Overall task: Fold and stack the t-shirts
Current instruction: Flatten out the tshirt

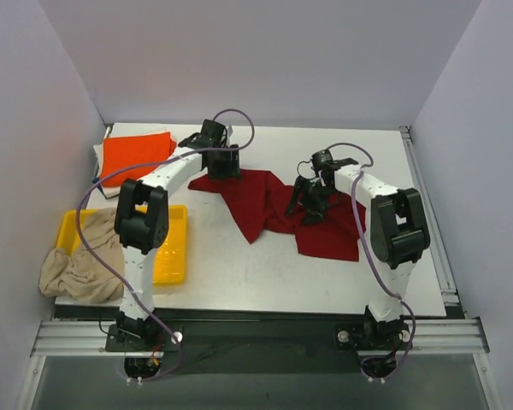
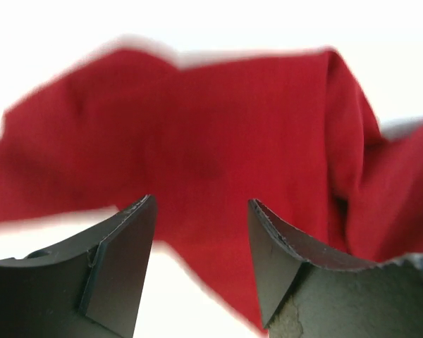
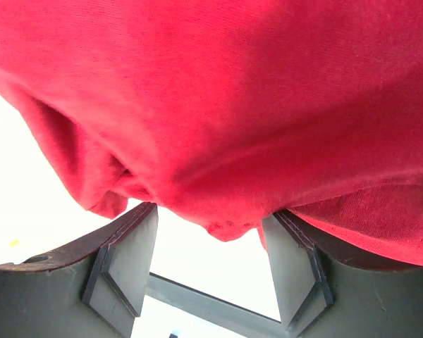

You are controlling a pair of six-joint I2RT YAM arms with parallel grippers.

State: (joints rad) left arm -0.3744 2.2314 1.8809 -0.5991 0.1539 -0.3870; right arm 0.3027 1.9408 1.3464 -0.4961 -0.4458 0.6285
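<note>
The red shirt lies crumpled and unfolded at the middle of the table. Its long axis runs on a diagonal from the far left to the near right.

The left gripper stands at the far-left end of the shirt. In the left wrist view the jaws are parted. The cloth lies just ahead of the fingers and shows through the gap, and nothing is clamped.

The right gripper sits over the right half of the shirt. In the right wrist view the jaws are also released. A bunched fold hangs at the fingertips, between them, but the pads are not closed on it.

Each arm is therefore nearest its own end of the shirt. Judge the coming move as a grasp at both ends, so that the shirt can be pulled flat along its long axis before any fold.

The orange shirt lies folded at the far-left corner. The beige shirt hangs out of the tray at the near left. Both are well apart from the grippers.
</note>
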